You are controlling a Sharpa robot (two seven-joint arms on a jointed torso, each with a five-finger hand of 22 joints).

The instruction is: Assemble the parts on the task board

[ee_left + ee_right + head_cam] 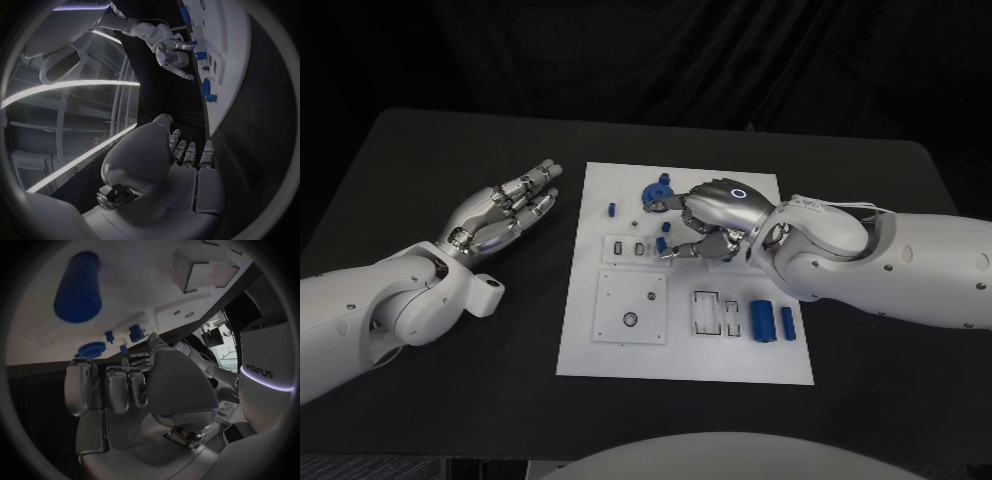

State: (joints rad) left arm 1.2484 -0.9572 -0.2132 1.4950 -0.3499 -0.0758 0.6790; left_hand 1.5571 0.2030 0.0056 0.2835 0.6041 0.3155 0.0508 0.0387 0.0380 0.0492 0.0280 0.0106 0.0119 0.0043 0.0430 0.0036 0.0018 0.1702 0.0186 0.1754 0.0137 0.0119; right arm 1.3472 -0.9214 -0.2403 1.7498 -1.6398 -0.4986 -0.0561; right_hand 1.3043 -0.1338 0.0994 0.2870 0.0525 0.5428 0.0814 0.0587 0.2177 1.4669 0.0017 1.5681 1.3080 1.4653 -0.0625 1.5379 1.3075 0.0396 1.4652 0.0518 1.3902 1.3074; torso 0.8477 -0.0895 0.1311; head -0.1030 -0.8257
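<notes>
The job looks only begun: loose blue parts [762, 320] lie on the task board [733, 365], the right robot hand [711, 222] curls over a small blue part [666, 249] (grip unclear), and the left robot hand [502, 212] rests open, holding nothing.

The head camera looks steeply down on the task board [684, 350]; both wrist cameras sit close behind their hands, sharing that board.

- The flat white rectangular task board [733, 360] lies lengthwise in the middle of the black table, with raised white blocks and outlined slots on its surface.
- A large blue cylinder part [762, 320] lies on its side near the board's right edge, and a slimmer blue cylinder [788, 321] lies just beside it.
- A small blue peg [612, 210] stands near the board's left edge.
- A blue round-topped part [655, 194] sits at the board's far end.
</notes>
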